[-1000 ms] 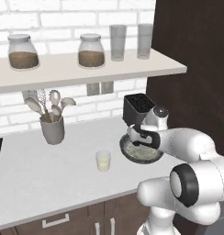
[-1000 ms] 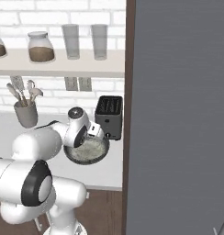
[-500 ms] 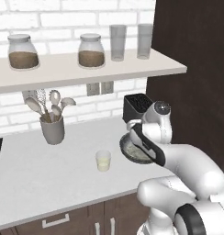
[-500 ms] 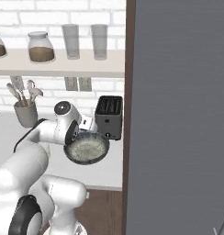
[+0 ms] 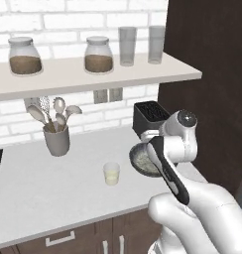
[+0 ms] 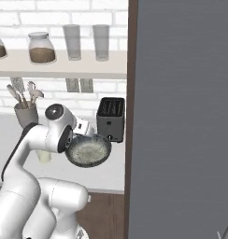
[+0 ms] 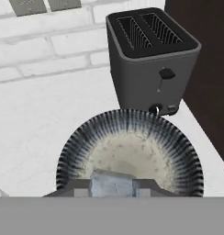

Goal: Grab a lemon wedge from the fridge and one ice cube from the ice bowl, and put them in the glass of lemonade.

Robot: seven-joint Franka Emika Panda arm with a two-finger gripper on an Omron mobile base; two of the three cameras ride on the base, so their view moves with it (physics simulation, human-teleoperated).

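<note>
Hand view: your fingers [image 7: 113, 189] are clamped on a pale ice cube [image 7: 113, 182] over the ice bowl [image 7: 72, 149], in front of the toaster [image 7: 150, 59]; judge it hard, light and slippery, so hold its flat opposite faces squarely.

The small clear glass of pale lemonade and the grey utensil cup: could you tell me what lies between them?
Bare white counter, in the left base view, between glass and cup.

Ice bowl [image 5: 143, 161] half hidden behind arm; fridge [image 6: 181, 116] cut off.
</note>
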